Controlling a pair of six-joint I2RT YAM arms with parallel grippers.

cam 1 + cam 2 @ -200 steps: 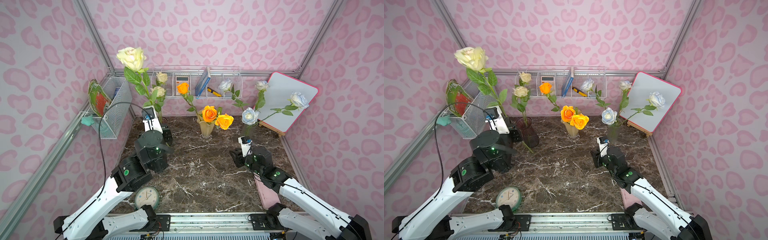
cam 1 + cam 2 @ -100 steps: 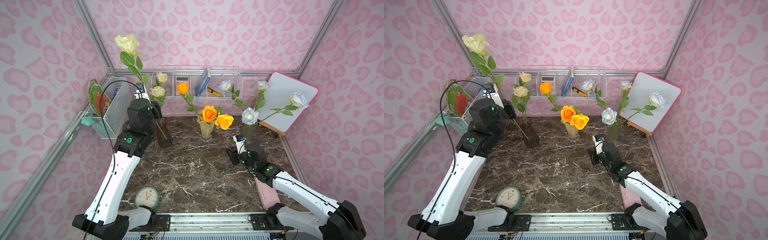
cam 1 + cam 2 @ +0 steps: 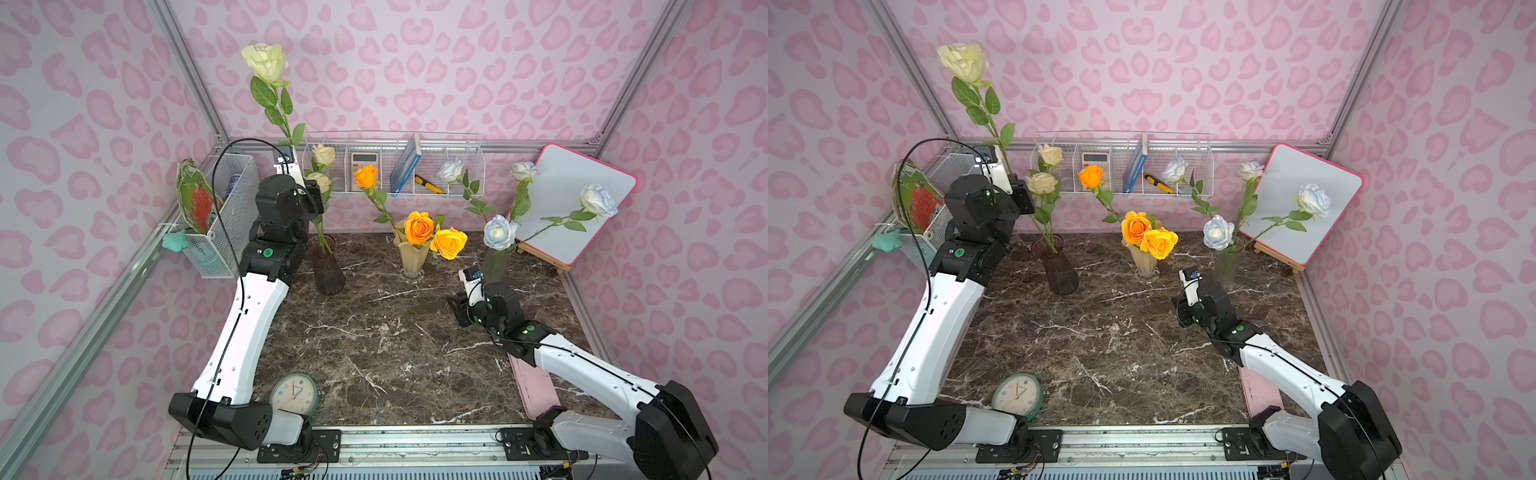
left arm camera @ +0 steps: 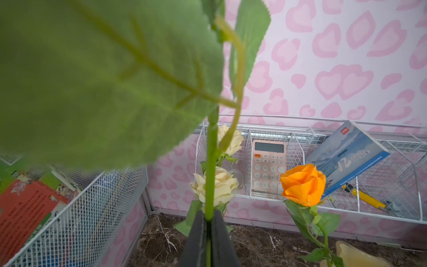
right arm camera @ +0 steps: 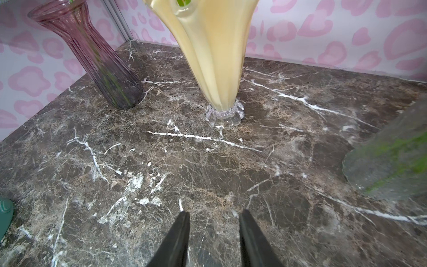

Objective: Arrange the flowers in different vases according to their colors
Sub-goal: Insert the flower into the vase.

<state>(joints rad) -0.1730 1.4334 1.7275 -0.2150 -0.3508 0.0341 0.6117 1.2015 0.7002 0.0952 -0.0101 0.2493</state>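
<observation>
A cream rose [image 3: 264, 62] is held upright, clamped in the left gripper [image 4: 208, 227] (apparently above the purple vase [image 3: 328, 266]); the right gripper [image 5: 213, 227] is parted, empty.

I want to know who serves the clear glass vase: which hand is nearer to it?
Right. The right hand sits low over the table just in front of the clear glass vase, open and empty. The left hand is across the table by the purple vase, gripping a cream rose.

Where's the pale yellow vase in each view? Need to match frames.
Top views: pale yellow vase at back centre, holding orange roses.
Left wrist: only its rim, bottom right corner.
Right wrist: body and clear foot, upper centre.
Shared landmark: purple vase beside it.
</observation>
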